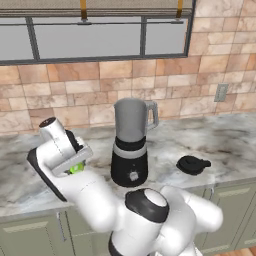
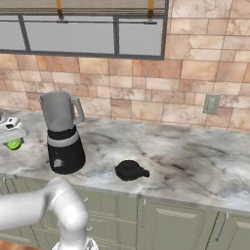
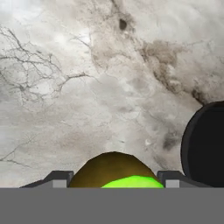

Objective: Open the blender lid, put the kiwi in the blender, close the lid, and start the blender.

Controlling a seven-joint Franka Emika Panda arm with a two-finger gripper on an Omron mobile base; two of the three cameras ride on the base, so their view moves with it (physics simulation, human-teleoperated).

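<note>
Kiwi pinched at table level, left of blender.
Pincer (image 3: 113, 179) narrowed round kiwi (image 3: 114, 171), fingertips (image 3: 59, 177) at both sides, low over table (image 3: 87, 87). Blender (image 1: 130, 145) stands open; blender lid (image 1: 193, 164) lies on table to its right. Kiwi prob. light, roundish, slick-skinned, a bit soft: grip across widest part, gentle squeeze.

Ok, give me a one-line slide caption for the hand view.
Tool closed on the kiwi above the marble counter, the blender base's dark edge at right.
</note>
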